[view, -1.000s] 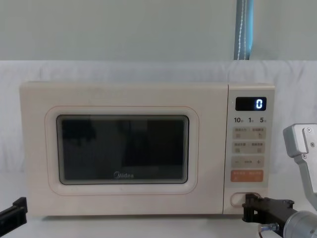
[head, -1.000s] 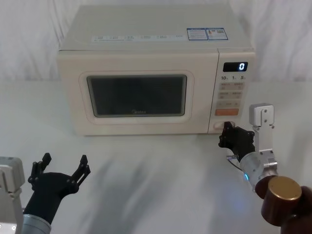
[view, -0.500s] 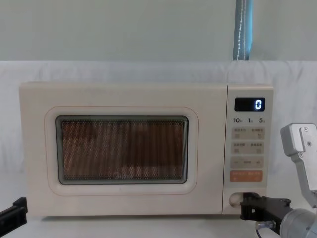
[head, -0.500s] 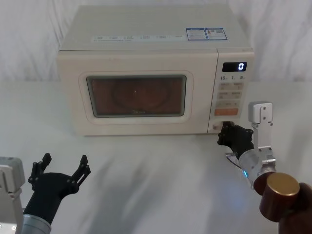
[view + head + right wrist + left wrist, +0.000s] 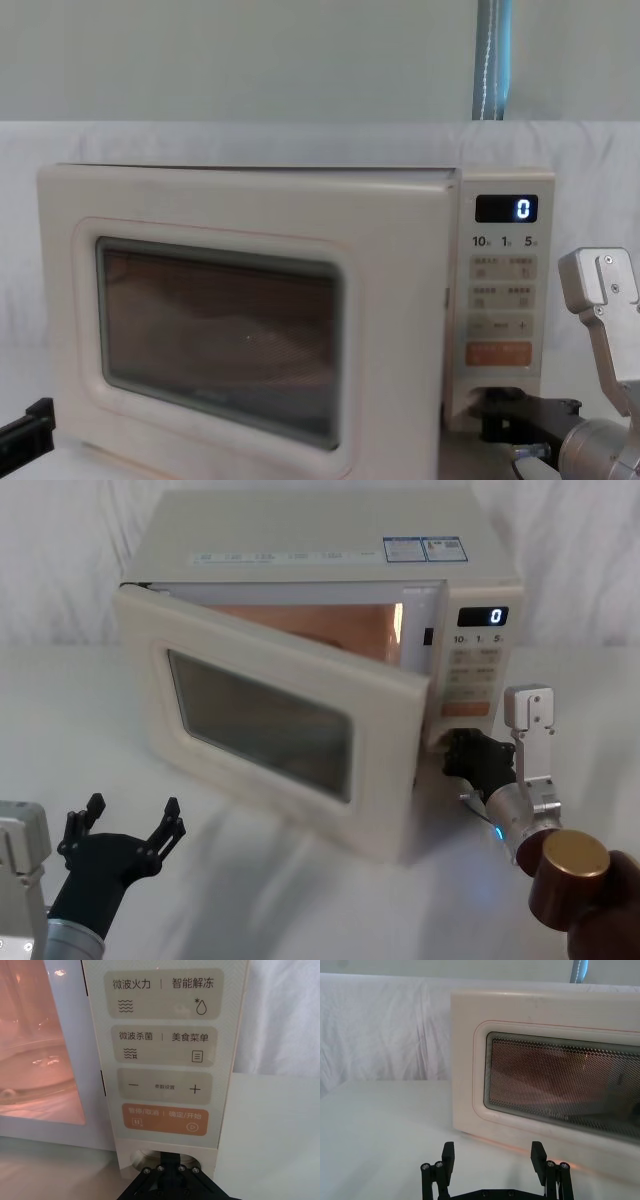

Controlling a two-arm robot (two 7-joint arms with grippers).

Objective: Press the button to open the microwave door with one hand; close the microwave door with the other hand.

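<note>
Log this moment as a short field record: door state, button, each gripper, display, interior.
microwave door: swung partly open, hinged on the robot's left side
button: at the foot of the control panel, partly covered by the right gripper
right gripper: at the button, jaws together
left gripper: low on the table in front of the door, jaws spread, holding nothing
display: reads 0
interior: lit orange
</note>
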